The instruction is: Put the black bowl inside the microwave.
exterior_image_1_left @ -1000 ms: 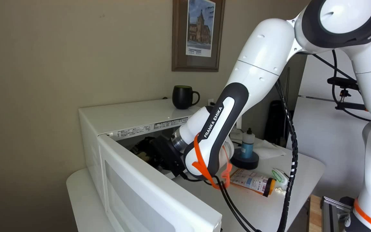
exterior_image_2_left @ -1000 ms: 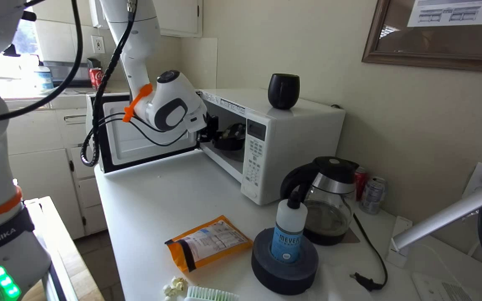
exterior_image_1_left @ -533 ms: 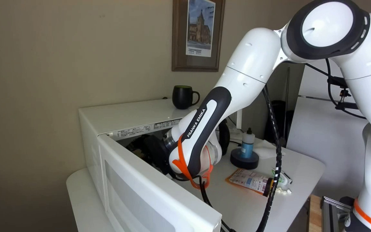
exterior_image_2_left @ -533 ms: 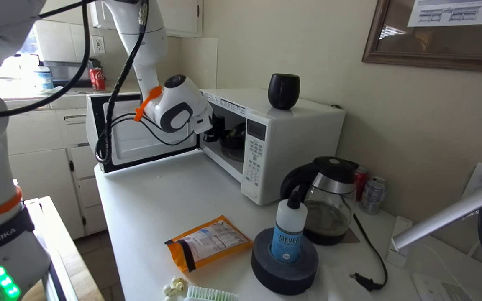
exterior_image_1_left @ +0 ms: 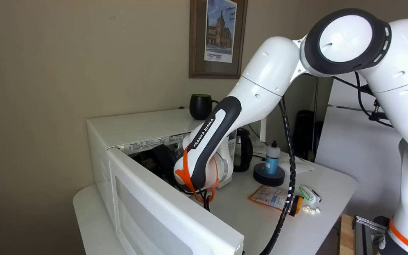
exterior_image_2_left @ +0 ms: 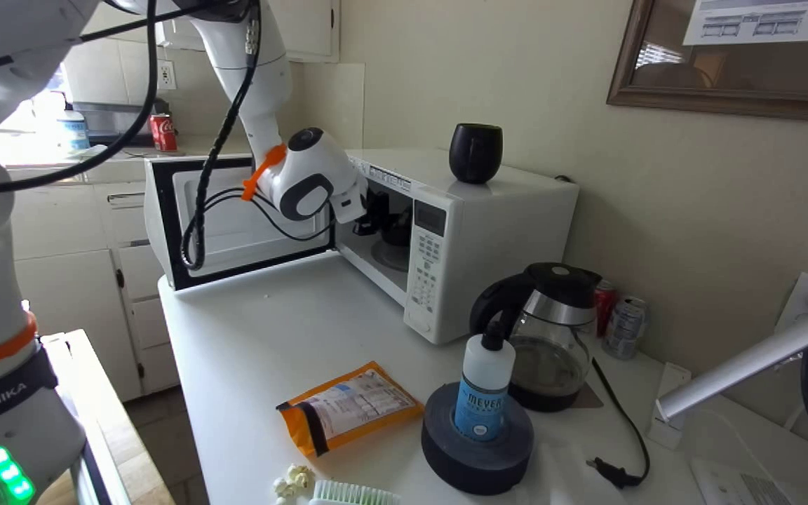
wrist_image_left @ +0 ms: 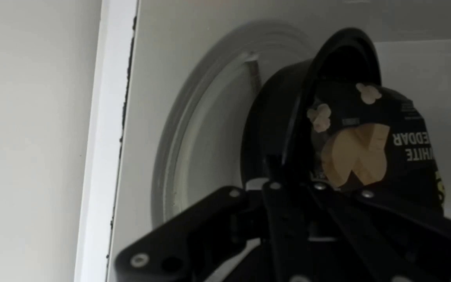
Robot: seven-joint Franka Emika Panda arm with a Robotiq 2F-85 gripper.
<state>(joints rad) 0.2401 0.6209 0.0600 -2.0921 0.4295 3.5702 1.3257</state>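
Wrist view: your gripper (wrist_image_left: pixel 293 172) pinches the black bowl (wrist_image_left: pixel 273 113) by its rim; tip it and the bag (wrist_image_left: pixel 370 145) may slide out.

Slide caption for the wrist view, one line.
Inside the microwave, the gripper holds the bowl by one side, a dark bag in the bowl, part of the turntable showing.

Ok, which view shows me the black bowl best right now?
The wrist view: the black bowl shows large and close, though the gripper covers part of it. In an exterior view it is a small dark shape inside the microwave; in an exterior view, behind the open door, its outline is unclear.
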